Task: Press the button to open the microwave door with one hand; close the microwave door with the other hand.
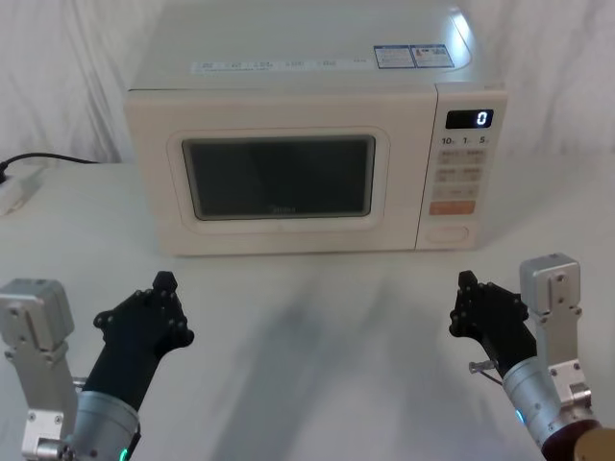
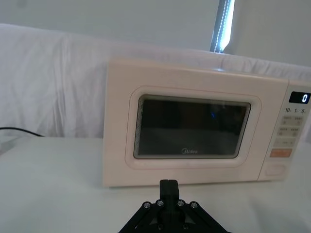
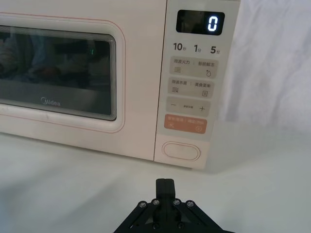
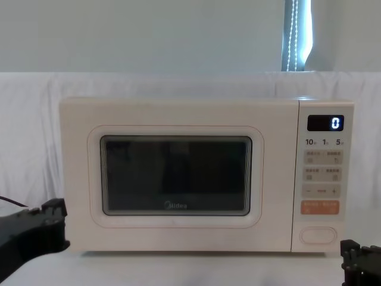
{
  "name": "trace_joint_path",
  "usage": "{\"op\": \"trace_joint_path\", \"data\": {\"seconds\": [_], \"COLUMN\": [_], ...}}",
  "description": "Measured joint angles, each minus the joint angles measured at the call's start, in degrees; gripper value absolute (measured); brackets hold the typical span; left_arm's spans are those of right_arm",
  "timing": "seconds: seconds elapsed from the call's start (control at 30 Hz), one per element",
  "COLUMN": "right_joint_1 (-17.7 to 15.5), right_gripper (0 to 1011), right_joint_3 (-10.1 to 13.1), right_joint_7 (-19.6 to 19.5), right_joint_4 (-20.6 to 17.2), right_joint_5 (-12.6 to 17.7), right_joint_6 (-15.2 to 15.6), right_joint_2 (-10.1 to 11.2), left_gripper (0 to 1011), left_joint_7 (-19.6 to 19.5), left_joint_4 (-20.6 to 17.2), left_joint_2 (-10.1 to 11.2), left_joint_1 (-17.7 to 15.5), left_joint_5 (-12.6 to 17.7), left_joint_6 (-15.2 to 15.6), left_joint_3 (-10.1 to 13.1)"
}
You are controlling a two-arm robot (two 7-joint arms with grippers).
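I am holding the black right gripper (image 1: 478, 305) low over the white bench (image 1: 317, 336), its fingers closed together to a single tip and empty, lined up with the wide oval cream button (image 3: 181, 150) at the panel's bottom right. The black left gripper (image 1: 154, 312), likewise closed and empty, is waiting near left, facing the cream glass-windowed microwave door (image 1: 279, 178), which is sitting shut.

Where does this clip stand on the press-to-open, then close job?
Nothing looks done: the cream microwave door with dark glass sits shut. Both black grippers, left gripper and right gripper, hover short of the microwave. The oval cream button is untouched. Pressing and closing remain.
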Motion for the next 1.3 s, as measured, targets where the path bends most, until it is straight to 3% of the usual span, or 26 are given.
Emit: {"op": "trace_joint_path", "data": {"seconds": [0.9, 1.3], "right_joint_1": [0.0, 0.0], "right_gripper": [16, 363], "right_joint_3": [0.0, 0.0], "right_joint_7": [0.0, 0.0], "right_joint_4": [0.0, 0.0], "right_joint_5": [0.0, 0.0], "right_joint_6": [0.0, 0.0], "right_joint_2": [0.0, 0.0], "left_gripper": [0, 0], "left_joint_7": [-0.3, -0.3], "left_joint_4": [0.2, 0.2], "left_joint_2": [0.1, 0.0], "left_joint_1": [0.3, 0.3], "left_joint_5": [-0.1, -0.1], "left_joint_6": [-0.1, -0.1], "left_joint_3": [0.0, 0.0]}}
